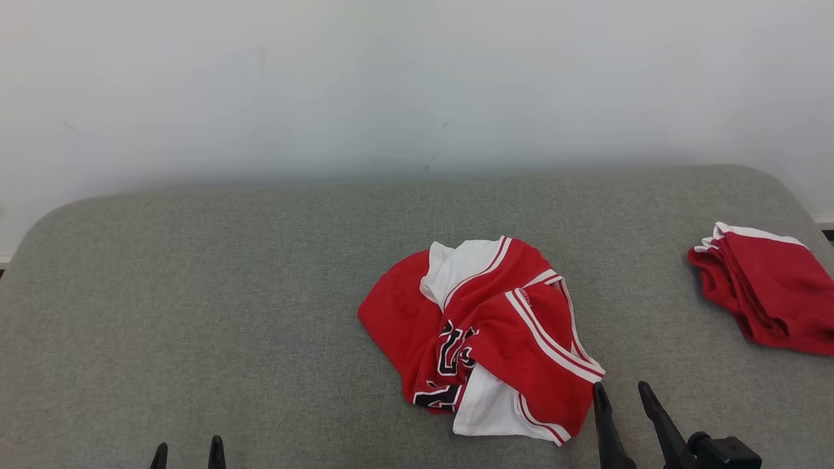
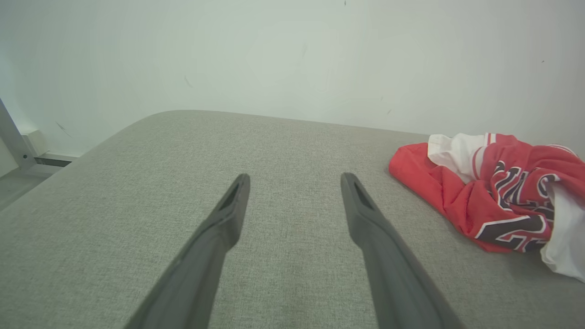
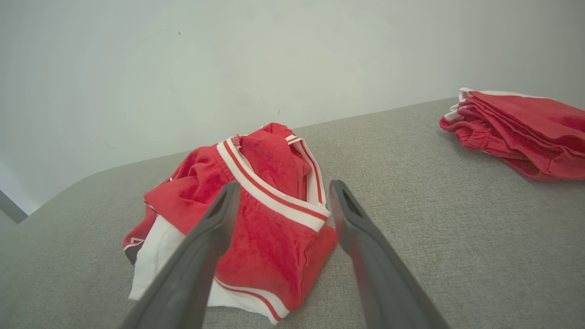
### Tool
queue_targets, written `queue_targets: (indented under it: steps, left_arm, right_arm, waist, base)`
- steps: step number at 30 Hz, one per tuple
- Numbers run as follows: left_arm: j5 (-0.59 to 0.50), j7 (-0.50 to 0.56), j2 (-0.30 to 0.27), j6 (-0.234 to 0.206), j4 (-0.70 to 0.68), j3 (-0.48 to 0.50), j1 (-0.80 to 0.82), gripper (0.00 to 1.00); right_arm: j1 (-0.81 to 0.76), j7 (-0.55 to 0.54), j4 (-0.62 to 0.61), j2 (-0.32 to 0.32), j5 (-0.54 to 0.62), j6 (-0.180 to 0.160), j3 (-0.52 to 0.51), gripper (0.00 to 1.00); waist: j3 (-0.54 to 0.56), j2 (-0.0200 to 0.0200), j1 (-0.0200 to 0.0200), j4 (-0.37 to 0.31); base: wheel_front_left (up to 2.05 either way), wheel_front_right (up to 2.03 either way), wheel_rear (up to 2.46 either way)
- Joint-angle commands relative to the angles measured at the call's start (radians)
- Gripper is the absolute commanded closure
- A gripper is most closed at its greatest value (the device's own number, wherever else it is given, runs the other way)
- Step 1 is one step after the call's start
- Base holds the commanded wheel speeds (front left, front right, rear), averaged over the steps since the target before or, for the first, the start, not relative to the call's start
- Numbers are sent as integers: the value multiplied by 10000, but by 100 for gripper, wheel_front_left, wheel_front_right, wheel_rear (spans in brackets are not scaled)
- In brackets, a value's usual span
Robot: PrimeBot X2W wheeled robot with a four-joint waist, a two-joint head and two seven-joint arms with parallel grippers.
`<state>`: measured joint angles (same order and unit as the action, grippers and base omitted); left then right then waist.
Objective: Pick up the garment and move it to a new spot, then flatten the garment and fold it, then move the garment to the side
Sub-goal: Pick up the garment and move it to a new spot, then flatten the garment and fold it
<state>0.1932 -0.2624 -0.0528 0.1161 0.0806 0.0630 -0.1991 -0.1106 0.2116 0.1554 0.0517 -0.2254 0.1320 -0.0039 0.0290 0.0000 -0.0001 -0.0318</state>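
Right gripper (image 1: 621, 387) and left gripper (image 1: 187, 445) gape empty near crumpled red garment (image 1: 495, 326), lettering unreadable.

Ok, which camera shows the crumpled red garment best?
The head view: the whole crumpled garment lies unobstructed. The right wrist view has it partly hidden by the right gripper; the left wrist view cuts it off at the frame's right edge.
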Motion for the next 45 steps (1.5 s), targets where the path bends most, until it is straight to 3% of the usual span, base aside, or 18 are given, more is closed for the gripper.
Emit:
queue_targets:
  steps: [1,23,28,39,45]
  left_arm:
    - [-29,-32,29,75,30,11,62,0]
    - [192,-33,-3,148,313,-556,667,0]
    - [216,222,-224,138,679,-1664,1479,0]
    - [1748,2155,-649,140,1387,-6325,4746,0]
    - [2455,3450,-580,130,2535,-8069,6545,0]
  right_arm:
    - [11,35,-34,-31,36,-21,21,0]
    - [256,44,30,-31,-23,-21,282,0]
    - [278,-8,2,-29,31,-21,306,0]
    - [583,-21,-28,-31,26,-21,493,0]
    - [773,106,58,-32,-120,-21,681,0]
  waist:
    - [-8,0,1,-7]
    - [-247,0,1,-490]
    - [-370,0,1,-824]
    - [-864,0,1,-2438]
    - [-1332,0,1,-3429]
  base:
    - [0,0,0]
    - [0,0,0]
    - [0,0,0]
    - [0,0,0]
    - [0,0,0]
